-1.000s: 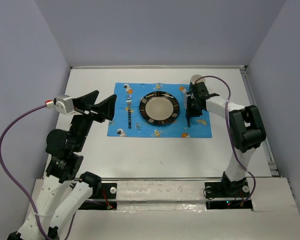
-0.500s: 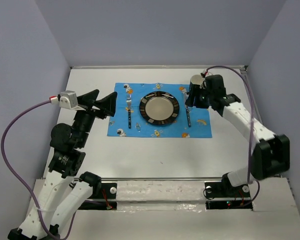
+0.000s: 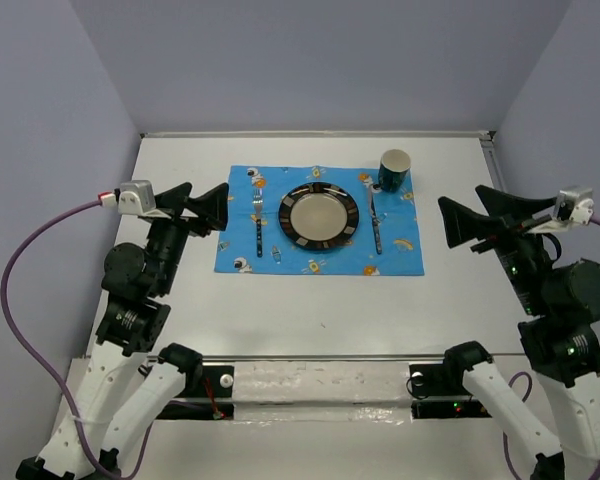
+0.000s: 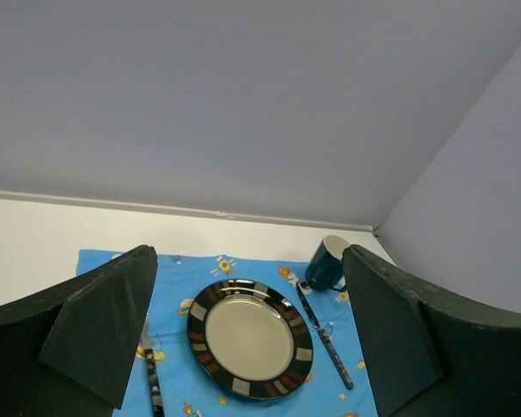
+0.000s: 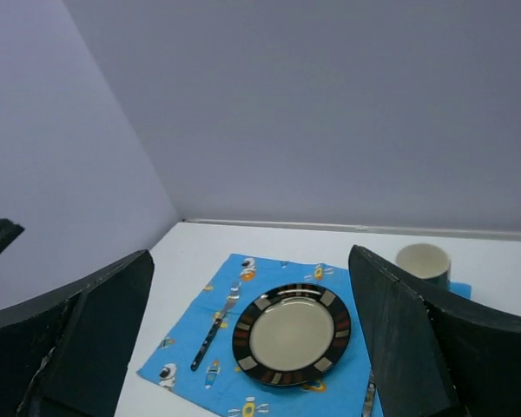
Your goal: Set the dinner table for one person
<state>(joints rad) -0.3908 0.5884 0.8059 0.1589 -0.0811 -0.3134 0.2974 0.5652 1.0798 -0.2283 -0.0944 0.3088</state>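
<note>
Left gripper (image 3: pixel 210 208): jaws spread wide, holding nothing, raised over the left side of the table (image 3: pixel 320 320), just beside the left edge of the mat (image 3: pixel 332 263) and touching none of the setting. Right gripper (image 3: pixel 464 212): jaws likewise spread wide and holding nothing, raised over the right side of the table, near the mat's right edge but apart from it. Both wrist views show the setting between their own fingers from a distance. The mat lies flat on the far half of the table, about centred. The plate (image 3: pixel 319 215) sits in the middle of the mat. The fork (image 3: pixel 258 226) lies on the mat just left of the plate, and the knife (image 3: pixel 376 226) just right of it, both roughly parallel to the mat's side edges. The mug (image 3: pixel 393 170) stands upright at the mat's far right corner, beyond the knife. Assessment: the setting for one person appears complete; no loose item is visible off the mat. No spoon or napkin can be seen. Remaining work, if any, appears limited to parking the arms.
</note>
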